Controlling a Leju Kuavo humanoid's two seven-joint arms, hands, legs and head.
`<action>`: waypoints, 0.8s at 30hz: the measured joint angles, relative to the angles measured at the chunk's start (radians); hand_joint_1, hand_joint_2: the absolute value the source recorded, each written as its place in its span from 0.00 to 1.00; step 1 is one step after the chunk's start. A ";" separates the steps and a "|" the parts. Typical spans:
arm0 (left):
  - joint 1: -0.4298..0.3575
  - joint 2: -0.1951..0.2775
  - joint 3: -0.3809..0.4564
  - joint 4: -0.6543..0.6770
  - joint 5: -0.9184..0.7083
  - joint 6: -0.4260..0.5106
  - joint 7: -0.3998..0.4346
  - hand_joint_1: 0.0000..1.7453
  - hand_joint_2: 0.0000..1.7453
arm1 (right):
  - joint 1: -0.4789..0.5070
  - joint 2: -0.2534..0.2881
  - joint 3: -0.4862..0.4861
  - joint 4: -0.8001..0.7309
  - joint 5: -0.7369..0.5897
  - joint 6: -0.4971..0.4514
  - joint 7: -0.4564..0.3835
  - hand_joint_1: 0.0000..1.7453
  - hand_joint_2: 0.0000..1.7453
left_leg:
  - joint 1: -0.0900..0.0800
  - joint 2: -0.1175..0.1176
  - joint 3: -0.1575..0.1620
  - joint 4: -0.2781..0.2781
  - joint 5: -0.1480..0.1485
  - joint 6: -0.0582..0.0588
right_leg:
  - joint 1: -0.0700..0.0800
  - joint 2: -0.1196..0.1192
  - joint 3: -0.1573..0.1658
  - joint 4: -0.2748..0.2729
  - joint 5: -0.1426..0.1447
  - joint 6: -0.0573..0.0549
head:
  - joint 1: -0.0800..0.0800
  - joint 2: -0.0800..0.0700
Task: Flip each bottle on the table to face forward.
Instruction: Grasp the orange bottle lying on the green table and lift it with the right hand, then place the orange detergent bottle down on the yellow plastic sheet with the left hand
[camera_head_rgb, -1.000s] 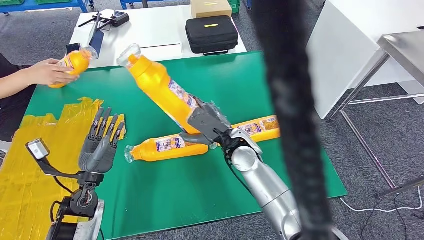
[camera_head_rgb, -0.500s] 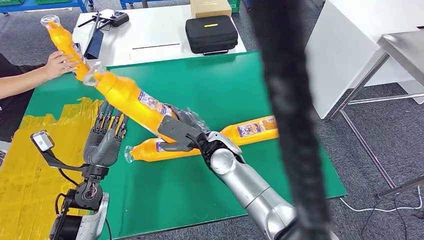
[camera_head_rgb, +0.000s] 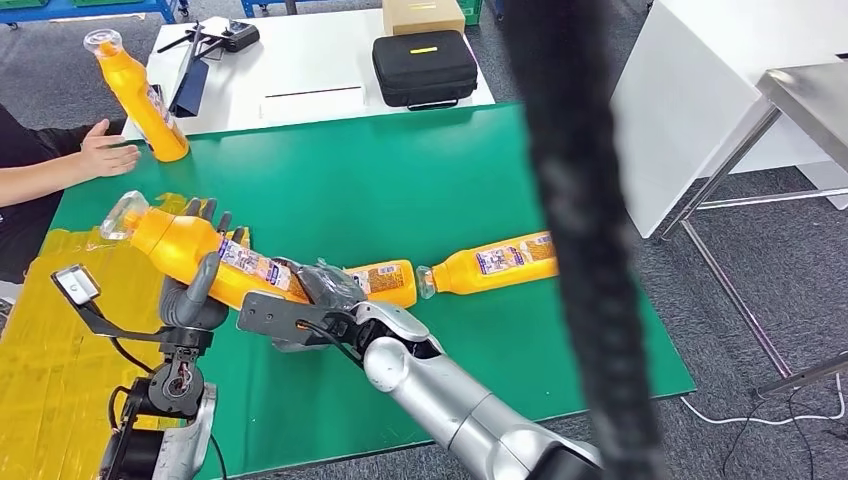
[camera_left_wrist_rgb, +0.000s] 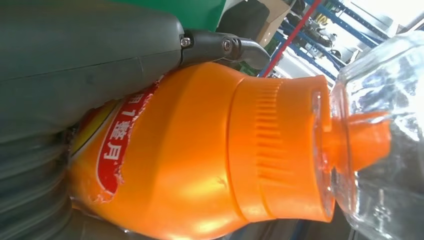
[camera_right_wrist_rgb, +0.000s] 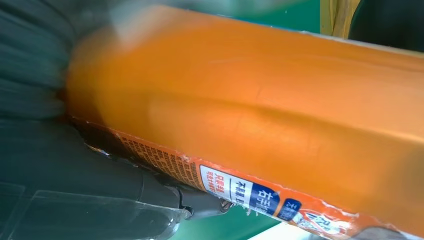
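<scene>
While right hand (camera_head_rgb: 310, 300) grips bottle (camera_head_rgb: 200, 255) | left hand (camera_head_rgb: 195, 290) cups it, thumb pressed on

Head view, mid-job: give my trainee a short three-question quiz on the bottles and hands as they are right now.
1. True or false: the right hand holds the bottle by its base end.
2. How many bottles lie flat on the green table? A) one B) two C) four
3. Fill in: the bottle beside the person's hand stands ____.

Key:
1. True; its capped end rests in the left hand.
2. B: the middle bottle and the right bottle.
3. Upright: the far bottle, cap up.
</scene>
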 joint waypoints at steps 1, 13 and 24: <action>0.001 0.000 0.003 0.000 -0.001 0.000 0.000 0.00 1.00 | 0.000 0.002 0.003 0.002 0.001 0.000 0.001 1.00 1.00 | 0.000 0.000 0.000 0.000 0.000 0.000 | 0.000 0.000 0.000 0.000 0.000 0.000 | 0.000 0.000; 0.015 -0.002 0.021 -0.003 -0.037 0.022 -0.004 0.00 1.00 | -0.005 0.014 0.039 0.014 0.041 0.019 0.042 1.00 1.00 | 0.000 0.001 0.000 0.000 0.000 0.000 | 0.000 0.000 0.000 0.000 0.000 0.000 | 0.000 0.000; 0.051 -0.004 0.027 -0.025 -0.157 0.069 0.000 1.00 1.00 | -0.041 0.017 0.142 0.016 0.078 0.032 0.161 1.00 1.00 | 0.000 0.001 -0.001 0.000 0.000 -0.001 | 0.000 0.001 -0.001 0.000 0.000 0.000 | 0.000 0.000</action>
